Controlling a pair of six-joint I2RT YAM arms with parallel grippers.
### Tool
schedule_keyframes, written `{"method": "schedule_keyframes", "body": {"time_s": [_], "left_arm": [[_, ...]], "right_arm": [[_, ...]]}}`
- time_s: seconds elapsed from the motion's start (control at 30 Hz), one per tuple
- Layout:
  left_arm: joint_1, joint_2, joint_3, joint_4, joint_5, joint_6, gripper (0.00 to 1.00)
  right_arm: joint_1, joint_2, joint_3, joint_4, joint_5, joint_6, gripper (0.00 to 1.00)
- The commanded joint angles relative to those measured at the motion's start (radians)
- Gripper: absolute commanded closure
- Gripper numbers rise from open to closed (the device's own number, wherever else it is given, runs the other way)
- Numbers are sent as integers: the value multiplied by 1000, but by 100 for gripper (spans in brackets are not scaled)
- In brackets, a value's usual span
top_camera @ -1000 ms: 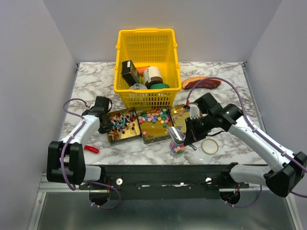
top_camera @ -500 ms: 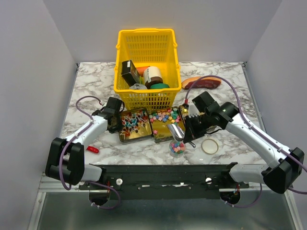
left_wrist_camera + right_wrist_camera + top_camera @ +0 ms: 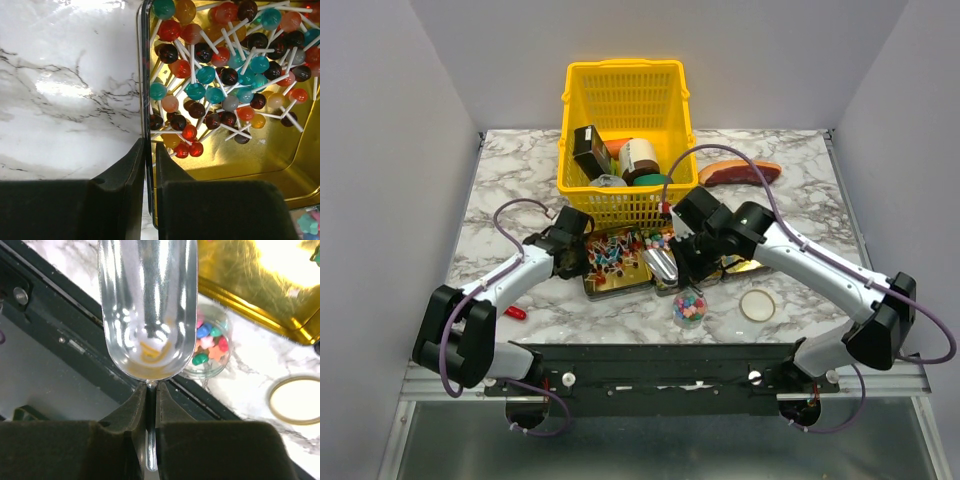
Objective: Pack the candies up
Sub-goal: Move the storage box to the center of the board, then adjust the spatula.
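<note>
Left end effector (image 3: 149, 150): clenched on the thin dark rim of the gold tray (image 3: 280, 150), at the near left edge.
Right end effector (image 3: 150, 390): clamped on the handle of the metal scoop (image 3: 147, 300). The bowl looks empty (only a gold reflection inside).

Candies — three places:
- lollipops (image 3: 225, 75), heaped in the tray's left compartment with their sticks crossed
- small coloured candies (image 3: 655, 240) in the next compartment, partly hidden under the right arm
- a small batch in the clear jar (image 3: 211, 347), standing on the table (image 3: 510, 180) just in front of the tray

Risks, as I judge them:
- The jar mouth is narrow next to the scoop, so a tilted pour could scatter sweets over the table or off the near edge.
- The jar is light and stands close under the scoop. A brush from the scoop could tip it.
- The hold on the rim is slim, so the tray could slip or pivot if the scoop digs hard.
- Tangled sticks may drag several lollipops out at once.

Surroundings:
- The yellow basket (image 3: 620, 205) of groceries stands right behind the tray and blocks any push away.
- A lid ring (image 3: 757, 304) lies to the right of the jar.
- A reddish slab (image 3: 740, 172) sits far right, and a small red object (image 3: 515, 312) near left — both clear of the work.
</note>
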Motion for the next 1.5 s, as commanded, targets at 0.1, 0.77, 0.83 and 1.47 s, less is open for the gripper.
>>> {"method": "schedule_keyframes", "body": {"time_s": [0.1, 0.77, 0.83, 1.47], "left_arm": [[-24, -16, -3, 7, -30, 20, 54], [-25, -241, 139, -12, 128, 138, 14], [-25, -258, 122, -7, 128, 127, 14], [-53, -332, -13, 155, 381, 176, 17]], "right_arm": [[74, 123, 129, -22, 154, -55, 99], [105, 150, 82, 164, 152, -107, 99], [105, 151, 86, 171, 160, -104, 99], [151, 142, 177, 191, 132, -147, 99]]}}
